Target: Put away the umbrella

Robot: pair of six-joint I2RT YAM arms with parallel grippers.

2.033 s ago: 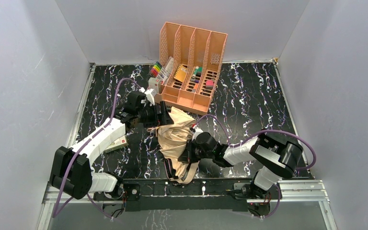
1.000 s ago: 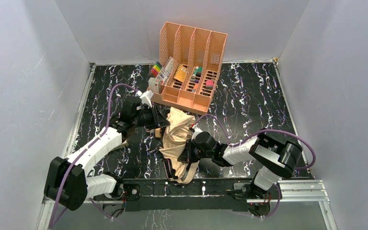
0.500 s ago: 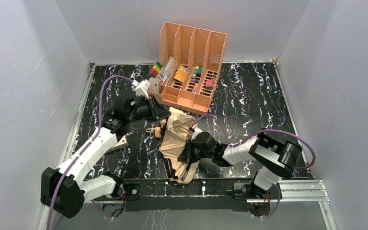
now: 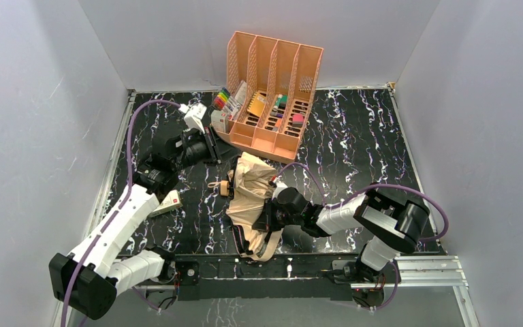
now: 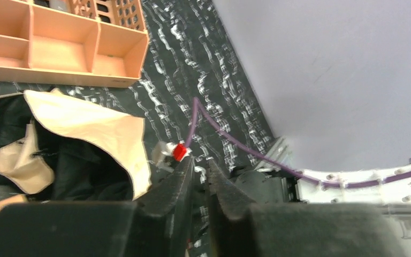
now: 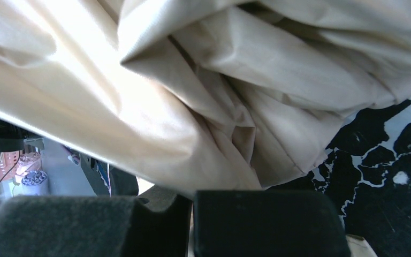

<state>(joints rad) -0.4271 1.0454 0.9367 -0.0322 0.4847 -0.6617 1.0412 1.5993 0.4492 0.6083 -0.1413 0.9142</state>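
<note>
The umbrella (image 4: 250, 194) lies crumpled in the middle of the table, tan fabric up with black folds under it, and its short cream handle (image 4: 223, 187) points left. My right gripper (image 4: 267, 219) is shut on the tan canopy at the umbrella's near right side. In the right wrist view the fabric (image 6: 203, 91) fills the frame and runs down between the fingers (image 6: 267, 222). My left gripper (image 4: 211, 151) hovers behind and left of the umbrella, nearly shut with nothing in it. The left wrist view shows its fingertips (image 5: 184, 174) nearly together to the right of the tan cloth (image 5: 91, 126).
A peach file organizer (image 4: 272, 95) with small items stands at the back centre, with coloured markers (image 4: 222, 101) and a white box (image 4: 218, 121) at its left. A small cream box (image 4: 167, 203) lies under the left arm. Grey walls enclose three sides.
My left gripper has drawn back from the umbrella toward the back left, rising, and its jaws have nearly closed. The tan canopy has settled a little. The right arm has stayed put.
</note>
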